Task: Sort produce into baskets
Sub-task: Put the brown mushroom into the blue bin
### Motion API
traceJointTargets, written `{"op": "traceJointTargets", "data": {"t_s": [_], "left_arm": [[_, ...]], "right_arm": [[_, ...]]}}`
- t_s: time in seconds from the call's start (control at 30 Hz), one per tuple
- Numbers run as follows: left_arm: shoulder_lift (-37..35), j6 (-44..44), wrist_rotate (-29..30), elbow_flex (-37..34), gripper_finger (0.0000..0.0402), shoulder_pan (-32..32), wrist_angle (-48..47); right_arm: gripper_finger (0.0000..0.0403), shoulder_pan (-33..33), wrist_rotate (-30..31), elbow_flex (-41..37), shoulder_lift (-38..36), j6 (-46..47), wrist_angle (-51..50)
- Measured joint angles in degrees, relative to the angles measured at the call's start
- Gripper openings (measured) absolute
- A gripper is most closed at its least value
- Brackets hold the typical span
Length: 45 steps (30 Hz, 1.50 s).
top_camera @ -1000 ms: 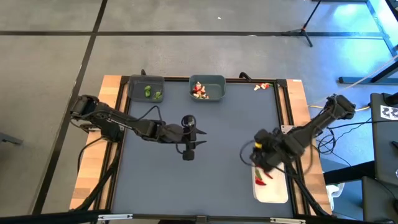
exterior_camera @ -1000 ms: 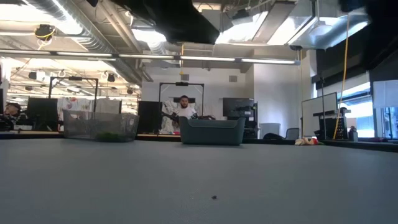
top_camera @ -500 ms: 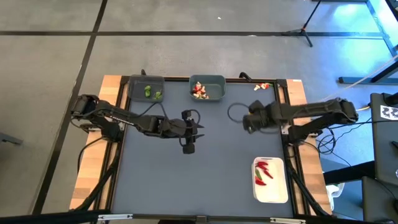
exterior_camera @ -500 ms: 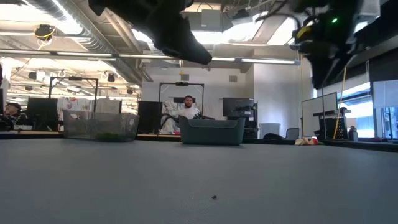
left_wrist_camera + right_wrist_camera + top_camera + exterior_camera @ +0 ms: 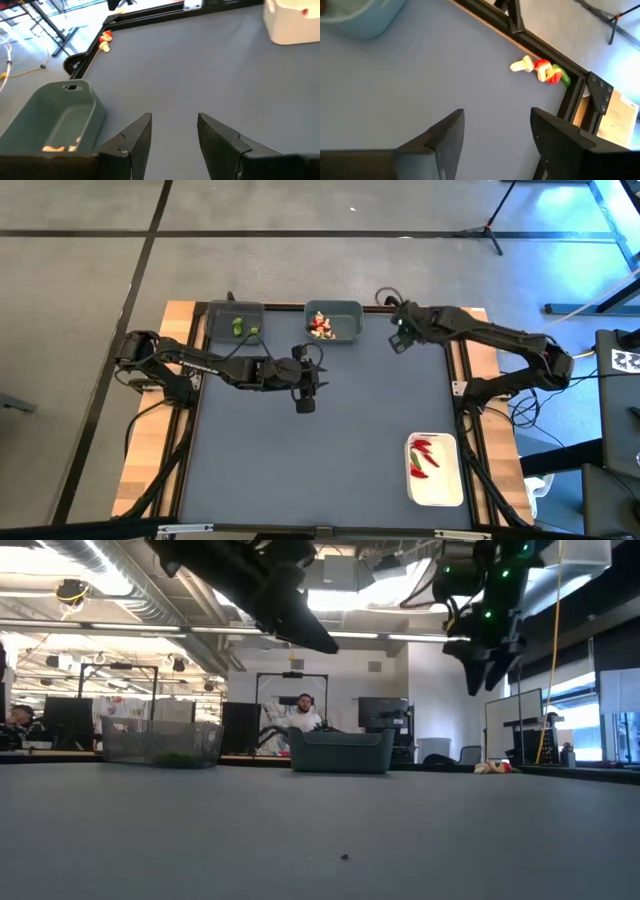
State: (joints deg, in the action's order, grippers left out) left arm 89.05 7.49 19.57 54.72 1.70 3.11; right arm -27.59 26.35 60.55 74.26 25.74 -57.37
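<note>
Three baskets are on the table. The dark grey bin (image 5: 236, 323) at the far left holds green pieces. The grey-teal bin (image 5: 333, 321) beside it holds pale and red pieces. The white tray (image 5: 435, 470) at the near right holds red chilis. A small cluster of loose produce (image 5: 420, 319) (image 5: 540, 67) lies by the far right corner. My right gripper (image 5: 399, 338) (image 5: 495, 135) hangs open above the table just left of that cluster. My left gripper (image 5: 316, 378) (image 5: 172, 135) is open in the air near the teal bin (image 5: 55, 125), holding nothing.
A black frame (image 5: 455, 350) runs around the grey mat, with wooden table edges outside it. The middle of the mat (image 5: 340, 440) is bare. In the low view, a person (image 5: 298, 715) sits in the room beyond the far edge.
My right gripper has swung from above the white tray at the near right toward the far edge, turning as it went, and now hangs beside the loose cluster. My left gripper has drifted a little toward the far edge, nearer the teal bin. Both have stayed open.
</note>
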Motion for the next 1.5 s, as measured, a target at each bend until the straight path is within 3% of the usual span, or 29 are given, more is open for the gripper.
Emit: {"op": "traceJointTargets", "data": {"t_s": [0.37,0.8,1.3,1.5], "left_arm": [[0.0,0.0,0.0,0.0,0.0155,-3.7,0.0],[0.0,0.4,0.0,0.0,0.0155,-5.5,0.1],[0.0,1.7,0.0,0.0,0.0155,-6.4,0.5],[0.0,1.6,0.0,0.0,0.0155,-7.1,0.5]], "right_arm": [[0.0204,-18.3,-6.9,0.0,8.1,-14.1,10.3],[0.0204,-35.1,-12.7,0.2,19.7,-21.2,17.1],[0.0204,-37.5,-16.5,7.7,29.2,-23.0,14.4],[0.0204,-37.9,-17.9,8.3,29.9,-23.2,14.6]]}}
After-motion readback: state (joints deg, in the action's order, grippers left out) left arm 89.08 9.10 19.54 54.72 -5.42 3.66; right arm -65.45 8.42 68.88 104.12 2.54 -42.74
